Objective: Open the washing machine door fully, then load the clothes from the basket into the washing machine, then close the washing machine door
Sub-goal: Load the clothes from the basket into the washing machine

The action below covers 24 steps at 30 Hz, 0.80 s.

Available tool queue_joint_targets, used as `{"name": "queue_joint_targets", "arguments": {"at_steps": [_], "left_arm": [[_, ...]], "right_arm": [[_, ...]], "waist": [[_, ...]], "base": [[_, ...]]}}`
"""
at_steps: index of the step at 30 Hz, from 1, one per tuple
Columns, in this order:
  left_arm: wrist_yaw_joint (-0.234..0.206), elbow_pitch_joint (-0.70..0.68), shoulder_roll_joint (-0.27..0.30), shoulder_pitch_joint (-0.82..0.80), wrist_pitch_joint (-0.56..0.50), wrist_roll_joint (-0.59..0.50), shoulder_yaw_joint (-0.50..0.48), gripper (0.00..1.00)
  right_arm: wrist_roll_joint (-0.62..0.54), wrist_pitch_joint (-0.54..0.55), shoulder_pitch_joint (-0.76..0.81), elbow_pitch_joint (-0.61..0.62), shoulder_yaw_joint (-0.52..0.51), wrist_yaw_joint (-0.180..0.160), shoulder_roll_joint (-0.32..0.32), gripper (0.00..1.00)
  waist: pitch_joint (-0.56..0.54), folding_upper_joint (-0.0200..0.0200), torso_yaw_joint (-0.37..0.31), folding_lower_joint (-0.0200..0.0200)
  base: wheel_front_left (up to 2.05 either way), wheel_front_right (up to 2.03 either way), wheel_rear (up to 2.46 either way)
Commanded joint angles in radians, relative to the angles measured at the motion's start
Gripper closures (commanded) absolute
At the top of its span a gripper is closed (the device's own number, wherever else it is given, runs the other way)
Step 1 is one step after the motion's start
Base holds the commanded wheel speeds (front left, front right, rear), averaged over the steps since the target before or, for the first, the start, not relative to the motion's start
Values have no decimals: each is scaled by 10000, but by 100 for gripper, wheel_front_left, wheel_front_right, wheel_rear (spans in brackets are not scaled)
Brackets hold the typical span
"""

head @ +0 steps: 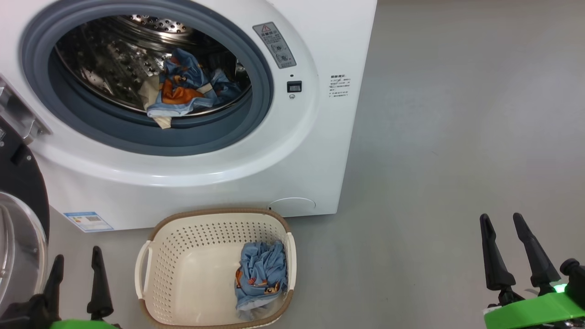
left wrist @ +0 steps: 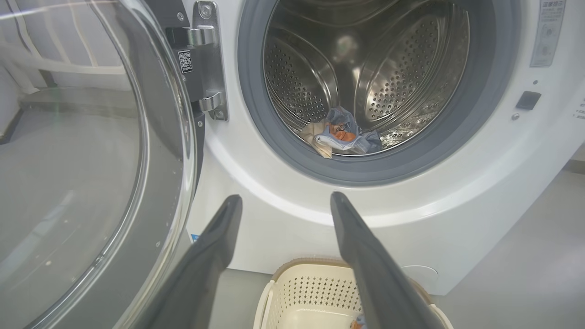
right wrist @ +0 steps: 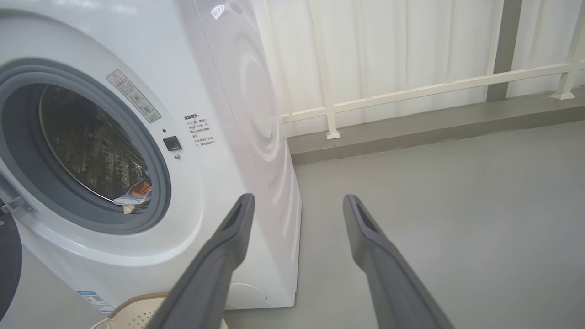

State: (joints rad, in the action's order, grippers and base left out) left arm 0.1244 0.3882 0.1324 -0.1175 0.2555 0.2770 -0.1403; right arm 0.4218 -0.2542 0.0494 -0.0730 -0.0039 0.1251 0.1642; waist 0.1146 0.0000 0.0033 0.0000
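The white washing machine (head: 292, 151) stands with its round door (head: 18, 214) swung wide open at the far left, the glass bowl (left wrist: 73, 173) close to the left wrist camera. One blue printed garment (head: 185, 89) lies in the steel drum, also seen as a small heap (left wrist: 340, 137) and at the drum's lip (right wrist: 135, 194). A second blue garment (head: 261, 274) lies crumpled in the cream basket (head: 183, 237) on the floor before the machine. My left gripper (head: 75, 269) is open and empty, left of the basket. My right gripper (head: 505, 228) is open and empty, well right of it.
Grey floor (head: 457, 137) spreads to the right of the machine. A white railing (right wrist: 411, 91) and pale panel wall run behind it. The open door's metal hinge (left wrist: 205, 59) juts at the left of the drum opening.
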Motion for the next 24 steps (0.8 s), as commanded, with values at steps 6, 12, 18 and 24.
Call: {"name": "queue_joint_targets", "arguments": {"at_steps": [6, 12, 18, 24], "left_arm": [[51, -1031, 75, 449, 62, -303, -639, 0], [55, -1126, 96, 413, 63, -339, -657, 0], [58, -1000, 34, 319, 63, -391, -531, 0], [61, -176, -218, -32, 63, -237, -94, 0]], "right_arm": [[-38, -76, 123, 343, 36, 56, 103, 0], [-43, -76, 95, 384, -5, 56, 64, 0], [-52, -76, -81, 423, 25, 56, 32, 0], [-104, -76, -553, 528, 1, 56, -72, 0]], "waist": [[56, 0, -38, 0], [141, 0, -65, 0], [438, 0, -151, 0], [1175, 0, -284, 0]], "base": [[0, 0, 0], [0, 0, 0], [0, 0, 0], [0, 0, 0]]}}
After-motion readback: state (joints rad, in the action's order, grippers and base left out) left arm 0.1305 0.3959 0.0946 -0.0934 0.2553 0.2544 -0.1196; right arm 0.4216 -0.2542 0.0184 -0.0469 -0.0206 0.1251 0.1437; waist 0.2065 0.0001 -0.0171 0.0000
